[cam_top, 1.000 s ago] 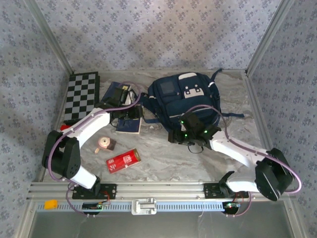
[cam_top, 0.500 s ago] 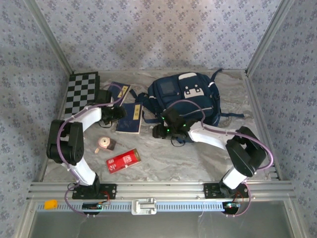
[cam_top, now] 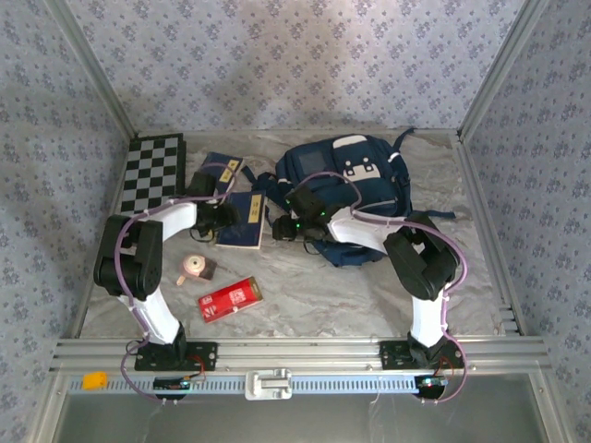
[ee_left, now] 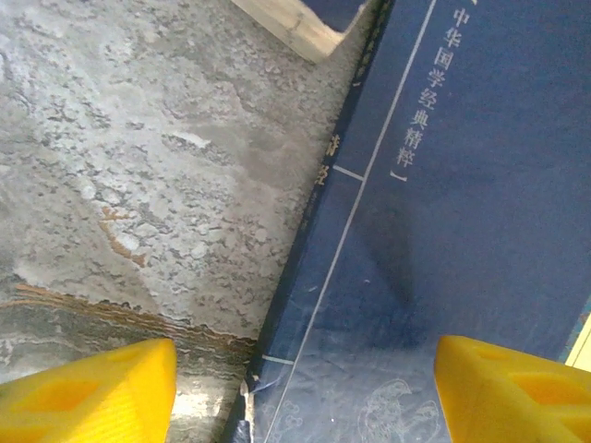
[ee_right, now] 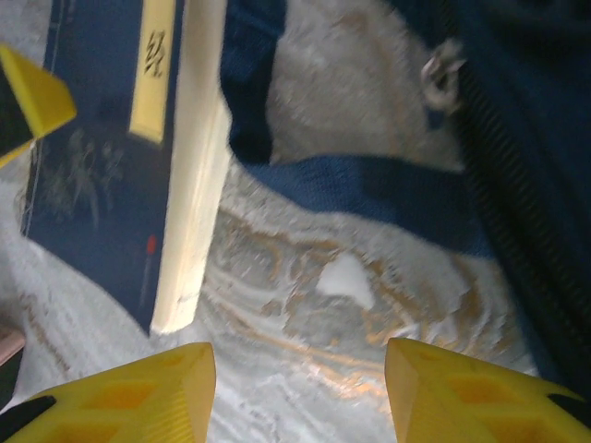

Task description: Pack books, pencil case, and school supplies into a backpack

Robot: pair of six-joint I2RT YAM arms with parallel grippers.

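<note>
The nearer navy book (cam_top: pixel 242 221) lies flat on the table (cam_top: pixel 369 295), just left of the backpack (cam_top: pixel 355 185), which rests toward the far side with its front pocket facing up. A second navy book (cam_top: pixel 220 170) lies farther back, its near corner by the first book's far edge. The red pencil case (cam_top: pixel 229 298) sits well apart on the near left, nothing touching it, and the chequered board (cam_top: pixel 152 175) lies at the far left.

The left gripper (ee_left: pixel 305 397) hangs low over the nearer book's left edge with its fingers spread. One finger is above bare table and the other above the cover, and nothing is clamped. The right gripper (ee_right: pixel 300 392) is also open and empty. It hovers over the table between the book's pale page edge and a blue backpack strap (ee_right: pixel 369 185).

The book is thin and flat, so I judge the main risk is a finger skating over the cover, or nudging the book sideways, rather than getting under the edge. The grippers are working close together and could bump each other. The right one could also snag the loose strap. No open mouth shows on the bag, so a lifted book may have nowhere to go.

Both arms fold sharply at the elbow. The left forearm reaches right toward the book. The right forearm stretches left across the front of the backpack, wrist pitched down at the table.
</note>
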